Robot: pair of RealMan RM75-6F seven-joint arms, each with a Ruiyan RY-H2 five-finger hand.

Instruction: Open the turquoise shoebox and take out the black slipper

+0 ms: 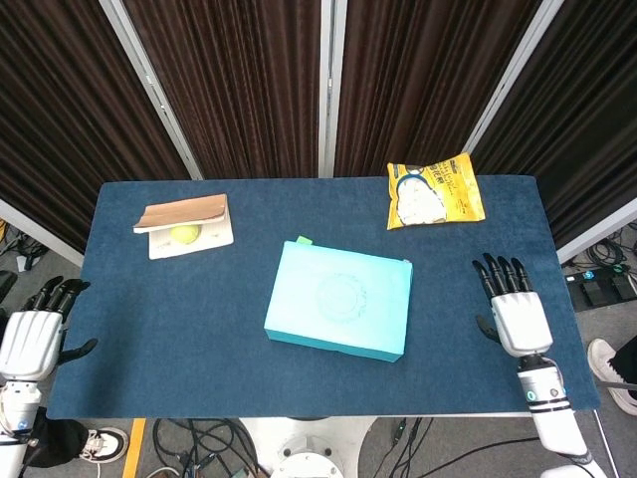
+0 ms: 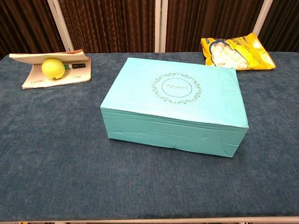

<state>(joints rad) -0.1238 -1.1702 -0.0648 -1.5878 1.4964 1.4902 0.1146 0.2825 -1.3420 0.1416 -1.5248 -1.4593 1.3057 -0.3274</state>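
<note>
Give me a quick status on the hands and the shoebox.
Both robot hands open, left off table edge, right over table. Turquoise shoebox closed, untouched. Nothing in the way.

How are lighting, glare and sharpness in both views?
Head view: even light, sharp, only a soft shadow beside the left hand; right hand crisp, no motion blur. Chest view: sharp, box lid evenly lit; slight sheen on the snack bag.

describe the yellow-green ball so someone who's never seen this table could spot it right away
Go to the far left corner of the blue table, where an open book lies. The yellow-green ball rests on its pages, beside a dark pen. It is the only round thing on the table.
</note>
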